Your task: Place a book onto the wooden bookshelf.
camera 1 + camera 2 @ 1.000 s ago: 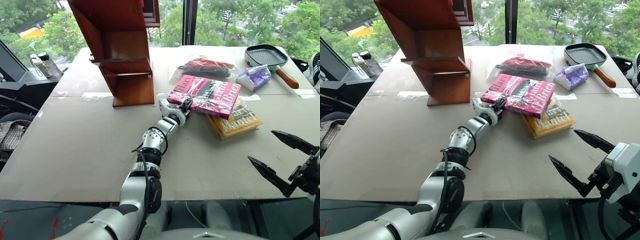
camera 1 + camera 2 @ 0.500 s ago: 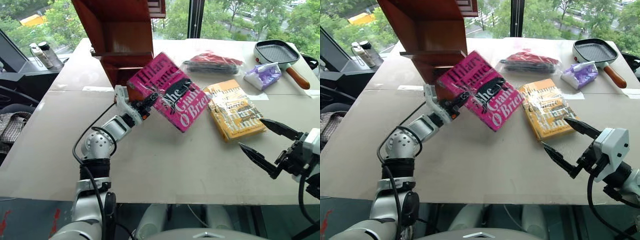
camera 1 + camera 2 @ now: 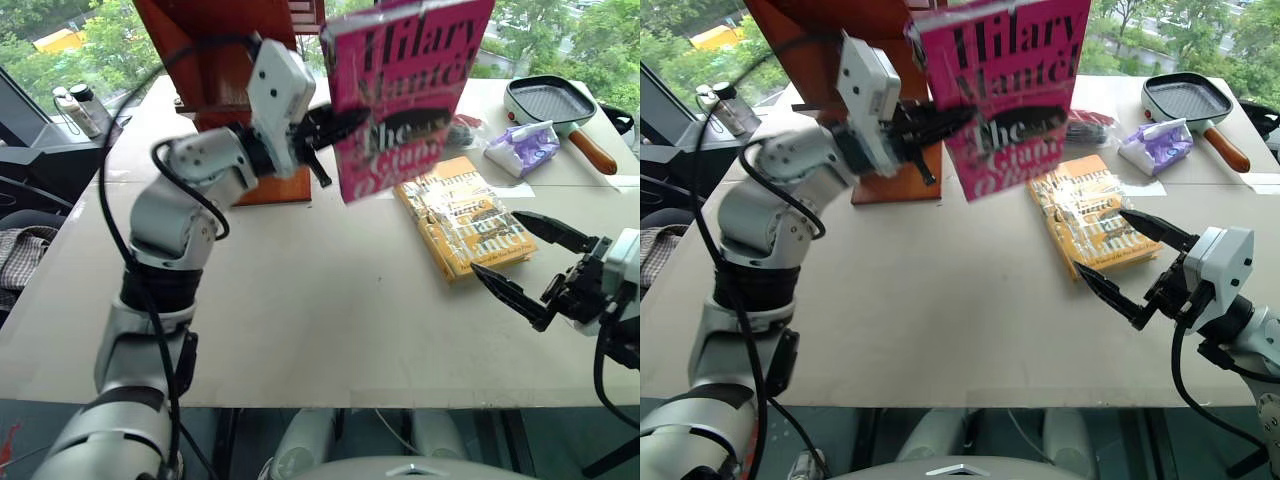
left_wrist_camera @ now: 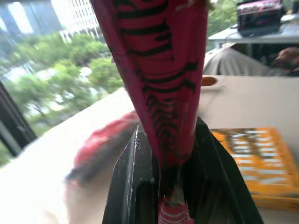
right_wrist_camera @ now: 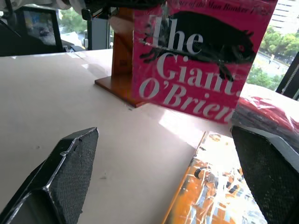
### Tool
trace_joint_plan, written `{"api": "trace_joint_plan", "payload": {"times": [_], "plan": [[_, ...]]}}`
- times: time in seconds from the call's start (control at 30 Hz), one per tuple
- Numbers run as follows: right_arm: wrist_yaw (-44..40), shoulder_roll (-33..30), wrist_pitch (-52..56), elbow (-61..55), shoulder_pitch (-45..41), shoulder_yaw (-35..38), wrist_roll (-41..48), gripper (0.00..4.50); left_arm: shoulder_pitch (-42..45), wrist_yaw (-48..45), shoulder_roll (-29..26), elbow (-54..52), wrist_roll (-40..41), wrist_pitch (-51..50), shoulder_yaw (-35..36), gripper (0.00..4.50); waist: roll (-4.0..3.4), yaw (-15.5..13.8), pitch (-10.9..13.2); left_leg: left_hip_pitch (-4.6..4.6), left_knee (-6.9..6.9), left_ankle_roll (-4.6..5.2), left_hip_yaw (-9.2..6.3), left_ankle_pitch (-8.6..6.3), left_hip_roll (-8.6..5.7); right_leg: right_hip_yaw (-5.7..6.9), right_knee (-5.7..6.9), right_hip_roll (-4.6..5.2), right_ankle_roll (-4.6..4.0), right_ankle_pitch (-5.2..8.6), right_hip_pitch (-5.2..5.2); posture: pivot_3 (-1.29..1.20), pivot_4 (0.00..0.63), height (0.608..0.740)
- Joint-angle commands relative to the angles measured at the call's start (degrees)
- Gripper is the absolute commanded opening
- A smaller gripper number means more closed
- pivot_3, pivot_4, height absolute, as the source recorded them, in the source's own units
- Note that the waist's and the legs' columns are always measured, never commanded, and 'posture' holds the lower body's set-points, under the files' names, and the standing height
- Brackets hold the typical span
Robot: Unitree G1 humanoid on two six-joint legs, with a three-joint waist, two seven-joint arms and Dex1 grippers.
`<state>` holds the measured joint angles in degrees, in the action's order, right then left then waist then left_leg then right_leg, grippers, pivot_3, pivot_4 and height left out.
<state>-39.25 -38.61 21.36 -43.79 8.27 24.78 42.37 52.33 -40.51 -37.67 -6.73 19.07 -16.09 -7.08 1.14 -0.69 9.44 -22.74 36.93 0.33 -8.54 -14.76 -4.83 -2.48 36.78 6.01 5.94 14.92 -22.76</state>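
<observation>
The left tool (image 3: 325,140) is clamped on the lower left edge of the book (image 3: 405,90), holding it upright in the air above the table (image 3: 300,310), cover facing the camera, with its pink front and large black and white lettering in plain sight. In the left wrist view the two black fingers (image 4: 128,186) pinch the book's edge between them. The book hangs at about twelve o'clock from the table's middle, just in front of the wooden bookshelf (image 3: 215,60), which stands on the table at about eleven o'clock, and it overlaps the shelf's right side in the head views. Whether book and shelf touch cannot be told. The right tool (image 3: 528,262) hovers over the table's near right part at about four o'clock, its two fingers spread wide and holding nothing. Between them lies the yellow-orange book (image 3: 462,215), flat on the table at about two o'clock. Farther back at about one o'clock sit a grill pan (image 3: 548,105) with a wooden handle, a purple packet (image 3: 520,152) and a red wrapped bundle (image 5: 266,109).
</observation>
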Motion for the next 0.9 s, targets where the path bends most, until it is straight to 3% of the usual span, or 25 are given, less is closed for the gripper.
{"api": "trace_joint_plan", "payload": {"times": [0.03, 0.2, 0.3, 0.5, 0.7, 0.77, 0.9], "plan": [[1.8, -1.4, 0.5, -0.7, -3.0, 3.2, 3.9, 4.50, 5.3, -1.3, -3.6, 1.4, -13.7, 14.7, -2.7, 0.16, 0.01, -0.1, 0.0, -0.01, 0.00, 0.01, -0.01, 0.00, -0.01, 0.01, -0.01, 0.01, 0.00, 0.00, 0.00, 0.00, 0.150, 0.740], [0.9, -4.6, 0.8, 2.3, -6.1, 6.5, 5.4, 4.50, 13.9, -5.2, -5.8, 3.0, -18.4, 16.7, -2.7, 0.16, 0.10, -0.2, 0.2, -0.11, 0.02, 0.02, 0.01, -0.01, -0.04, 0.15, -0.04, 0.01, 0.00, 0.00, 0.00, 0.00, 0.150, 0.740], [-0.9, -7.6, 0.7, 5.8, -9.3, 8.5, 6.5, 4.50, 19.2, -11.1, -8.9, 3.8, -19.4, 8.9, -3.4, 0.16, 0.05, 0.4, 0.4, -0.12, 0.06, 0.03, 0.07, -0.01, -0.06, 0.15, 0.01, 0.00, 0.01, 0.00, 0.00, 0.00, 0.150, 0.740], [-5.7, -10.8, -1.3, 13.5, -15.9, 8.3, 6.3, 4.50, 21.4, -22.3, -19.3, 4.1, -26.7, 0.1, -6.6, 0.16, -0.03, 2.8, 0.6, -0.02, 0.12, 0.04, 0.17, -0.01, -0.09, 0.13, 0.22, -0.09, 0.03, 0.01, -0.01, 0.00, 0.150, 0.740], [-8.3, -10.6, -1.4, 17.5, -21.4, 4.3, 5.4, 4.50, 22.2, -26.3, -26.0, 10.4, -39.0, 0.7, -11.8, 0.16, -0.04, 3.1, 0.7, -0.04, 0.33, 0.07, 0.19, -0.01, -0.09, 0.14, 0.44, -0.12, 0.03, 0.01, -0.01, 0.00, 0.150, 0.740], [-9.0, -10.5, -0.7, 17.6, -21.8, 3.5, 6.4, 4.50, 21.8, -27.3, -26.6, 12.6, -43.7, -0.4, -14.1, 0.16, -0.05, 3.1, 0.7, -0.05, 0.33, 0.06, 0.20, -0.01, -0.09, 0.14, 0.47, -0.11, 0.03, 0.01, -0.02, 0.00, 0.150, 0.740], [-9.6, -10.6, 0.4, 18.1, -21.6, 3.7, 7.6, 4.50, 22.7, -25.5, -22.2, 17.6, -50.6, -0.8, -18.0, 0.16, -0.03, 3.1, 0.7, -0.06, 0.46, 0.07, 0.19, -0.01, -0.07, 0.12, 0.61, -0.09, 0.03, 0.01, -0.03, 0.00, 0.150, 0.740]]}}
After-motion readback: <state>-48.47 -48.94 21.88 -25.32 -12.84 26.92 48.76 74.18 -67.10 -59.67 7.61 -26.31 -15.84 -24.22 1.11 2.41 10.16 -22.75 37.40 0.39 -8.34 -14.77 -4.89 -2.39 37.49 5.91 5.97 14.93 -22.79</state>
